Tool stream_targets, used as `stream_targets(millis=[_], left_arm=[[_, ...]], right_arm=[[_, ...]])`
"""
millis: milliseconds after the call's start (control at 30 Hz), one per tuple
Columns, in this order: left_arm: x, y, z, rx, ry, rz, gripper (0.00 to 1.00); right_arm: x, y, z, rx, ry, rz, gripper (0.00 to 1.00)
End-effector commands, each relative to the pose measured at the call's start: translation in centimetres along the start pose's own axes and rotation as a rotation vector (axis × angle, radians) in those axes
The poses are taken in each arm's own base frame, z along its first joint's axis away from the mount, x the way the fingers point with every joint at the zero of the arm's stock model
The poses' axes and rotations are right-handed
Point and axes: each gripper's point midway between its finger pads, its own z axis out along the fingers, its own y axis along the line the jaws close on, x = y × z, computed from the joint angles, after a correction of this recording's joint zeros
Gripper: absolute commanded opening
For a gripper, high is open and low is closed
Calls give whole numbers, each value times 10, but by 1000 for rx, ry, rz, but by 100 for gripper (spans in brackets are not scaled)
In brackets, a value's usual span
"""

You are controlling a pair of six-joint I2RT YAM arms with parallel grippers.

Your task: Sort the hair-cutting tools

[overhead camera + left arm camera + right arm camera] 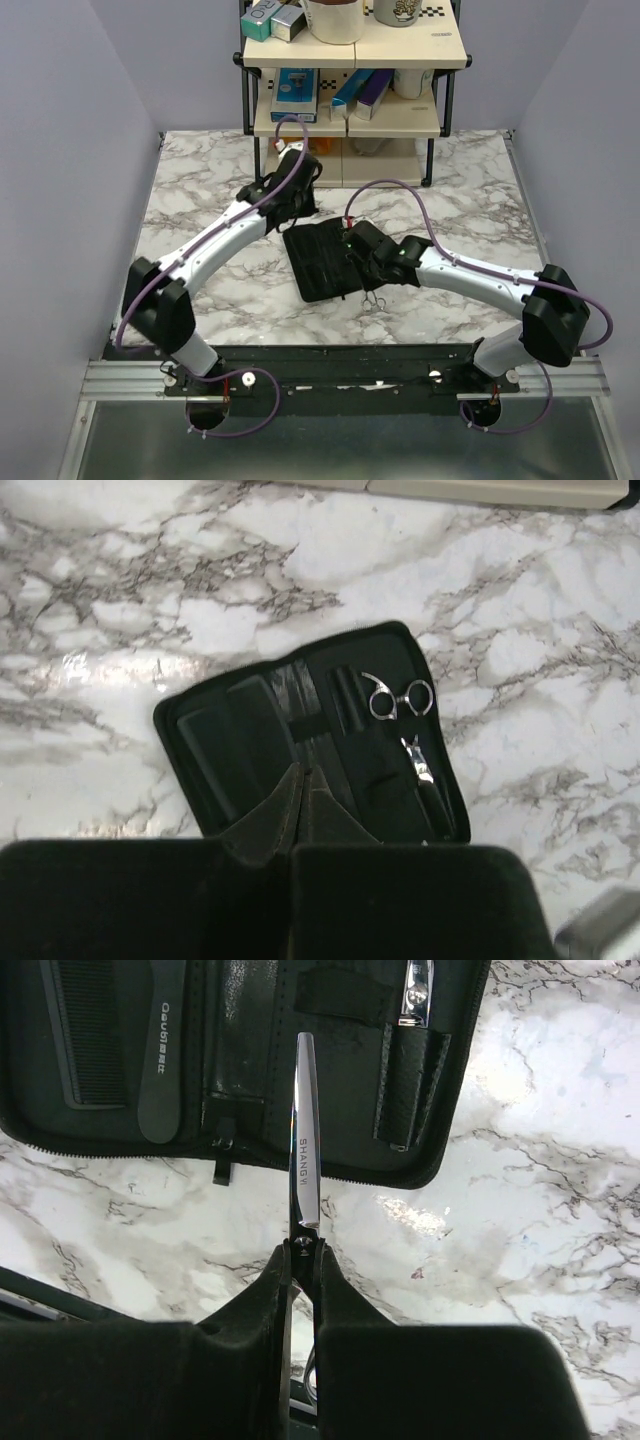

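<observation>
While the right gripper (303, 1260) is clamped on the scissors (305, 1140) near their pivot, the blades point straight away from its fingers, and the tip is over the open pouch (250, 1050), between the narrow comb (165, 1050) and the sleeve (405, 1090) holding a second pair (418, 990). The left gripper (300, 795), fingers together, is well above the opposite edge of the pouch; it does not pinch that edge.

Closed silver scissors (304, 1130) point at pouch (350, 1090) holding toothed comb (88, 1030) and narrower comb (165, 1055).
</observation>
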Motion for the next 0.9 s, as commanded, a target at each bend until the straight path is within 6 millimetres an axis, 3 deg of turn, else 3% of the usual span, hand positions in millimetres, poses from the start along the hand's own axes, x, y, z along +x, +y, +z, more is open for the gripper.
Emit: stream_targets(millis=[0, 33, 67, 133, 200, 233, 267, 400, 633, 867], left_arm=[[-16, -16, 43, 26, 24, 47, 0], [-10, -13, 61, 7, 49, 52, 0], [-18, -17, 66, 13, 37, 54, 0], [-13, -14, 88, -11, 72, 54, 0], [-25, -15, 97, -31, 43, 52, 0], [-19, -9, 110, -61, 59, 58, 0], [-26, -9, 113, -72, 49, 49, 0], [-21, -4, 137, -112, 55, 30, 0], [15, 1, 177, -122, 168, 25, 0], [53, 11, 189, -135, 263, 22, 0]], right_arm=[[5, 2, -8, -48, 30, -71, 1], [7, 4, -9, -61, 39, -75, 1], [6, 5, -10, -66, 39, -77, 1], [7, 5, -12, -75, 48, -83, 1], [9, 5, -12, -75, 60, -91, 1], [10, 3, -12, -67, 63, -93, 1], [11, 3, -11, -64, 73, -96, 1], [17, 0, -7, -43, 120, -112, 1], [16, -7, 3, -9, 167, -98, 1], [16, -14, 15, -9, 214, -95, 1]])
